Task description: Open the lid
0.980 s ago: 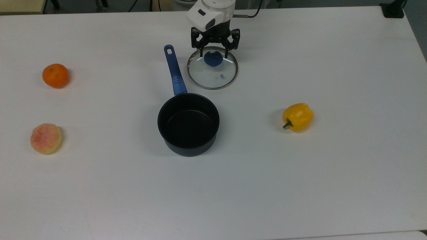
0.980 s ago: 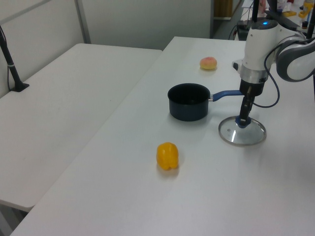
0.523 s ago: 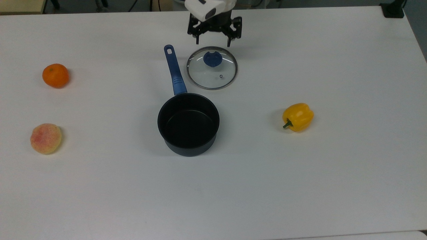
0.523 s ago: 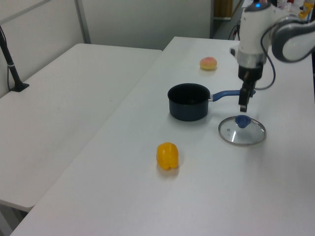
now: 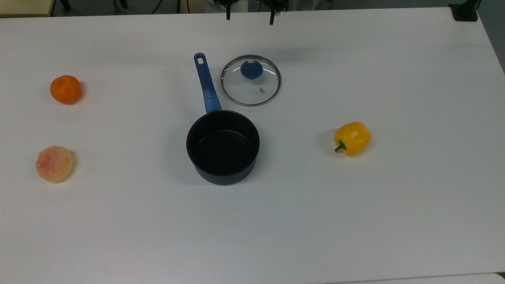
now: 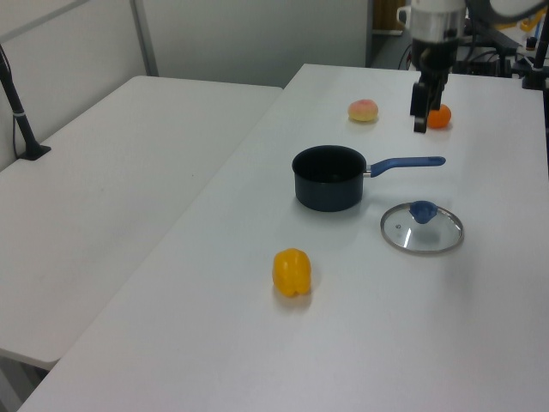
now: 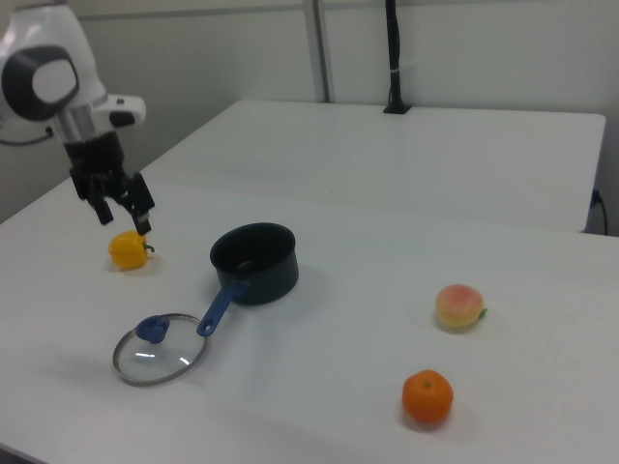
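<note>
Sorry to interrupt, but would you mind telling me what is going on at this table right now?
A Franka arm's gripper hangs open and empty above the white table. The round clear glass lid with a blue knob lies flat on the table beside the dark blue saucepan, which stands uncovered and looks empty. A yellow bell pepper, an orange and a peach sit apart, untouched.

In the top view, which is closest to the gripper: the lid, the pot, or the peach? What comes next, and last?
From the gripper, at the top view's top edge:
1. The lid, just below it.
2. The pot, lower, mid-table.
3. The peach, far off at the top view's left.
</note>
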Tool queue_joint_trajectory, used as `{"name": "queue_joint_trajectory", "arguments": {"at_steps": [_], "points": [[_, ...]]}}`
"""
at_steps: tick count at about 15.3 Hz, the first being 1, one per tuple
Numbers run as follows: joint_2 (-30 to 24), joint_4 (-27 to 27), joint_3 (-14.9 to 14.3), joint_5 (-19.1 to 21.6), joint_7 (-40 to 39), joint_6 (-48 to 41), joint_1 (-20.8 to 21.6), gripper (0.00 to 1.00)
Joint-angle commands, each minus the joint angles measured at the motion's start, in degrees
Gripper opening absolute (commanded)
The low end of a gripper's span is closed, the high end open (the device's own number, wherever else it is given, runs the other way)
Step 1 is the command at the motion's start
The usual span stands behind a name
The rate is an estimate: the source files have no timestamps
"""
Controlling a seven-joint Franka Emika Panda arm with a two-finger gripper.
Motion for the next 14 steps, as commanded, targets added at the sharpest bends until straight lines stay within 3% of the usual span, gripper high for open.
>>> {"name": "queue_joint_trajectory", "arguments": {"at_steps": [1,4,7,11,14], "points": [[0.47,6.55,-1.29,2.81,-3.71,-5.13,-1.65,1.00],[0.47,9.36,-5.50,2.90,-5.72,-4.69,-0.68,1.00],[0.65,9.54,-8.67,2.98,-14.23,-3.99,-0.24,1.00],[1.17,9.19,-14.47,2.81,-21.89,0.13,4.49,1.00],[1.17,8.49,-15.54,2.81,-24.19,1.02,5.12,1.00]]}}
